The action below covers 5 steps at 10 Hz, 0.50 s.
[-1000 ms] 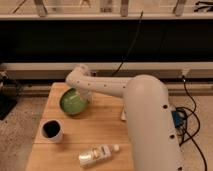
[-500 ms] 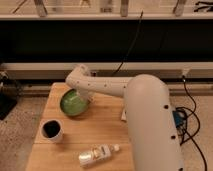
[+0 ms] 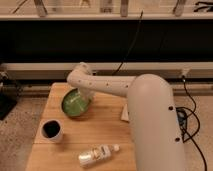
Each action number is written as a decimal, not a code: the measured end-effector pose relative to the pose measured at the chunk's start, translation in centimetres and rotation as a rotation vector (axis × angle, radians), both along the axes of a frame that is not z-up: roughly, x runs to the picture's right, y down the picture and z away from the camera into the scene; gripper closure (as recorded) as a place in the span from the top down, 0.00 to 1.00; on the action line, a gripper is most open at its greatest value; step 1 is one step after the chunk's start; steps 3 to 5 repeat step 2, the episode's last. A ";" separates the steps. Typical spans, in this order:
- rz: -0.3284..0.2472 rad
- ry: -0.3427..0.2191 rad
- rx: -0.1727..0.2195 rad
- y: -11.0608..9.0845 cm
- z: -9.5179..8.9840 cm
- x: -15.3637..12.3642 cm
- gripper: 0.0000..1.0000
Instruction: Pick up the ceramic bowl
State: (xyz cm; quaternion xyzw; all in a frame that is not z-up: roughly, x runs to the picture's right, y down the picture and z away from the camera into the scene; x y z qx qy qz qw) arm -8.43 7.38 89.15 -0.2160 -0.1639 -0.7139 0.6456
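gripper (image 3: 84,95): at ceramic bowl (image 3: 75,104) far rim, moved slightly right
fingers: hidden, state cannot be told
ceramic bowl: tilted on bench (image 3: 105,135), shifted slightly right

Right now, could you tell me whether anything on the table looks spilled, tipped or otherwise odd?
The small bottle lies on its side near the table's front edge. The ceramic bowl looks tilted, with the gripper at its rim. Nothing spilled.

One ceramic bowl (image 3: 75,103), one mug (image 3: 52,130), one bottle (image 3: 98,155), gripper (image 3: 86,98) apparently at bowl
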 end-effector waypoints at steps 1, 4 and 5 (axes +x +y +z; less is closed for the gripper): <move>-0.005 -0.003 0.000 0.0 -0.1 0.0 0.01; -0.007 -0.007 0.002 -0.2 -0.2 0.2 0.01; -0.007 -0.007 0.002 -0.2 -0.2 0.2 0.01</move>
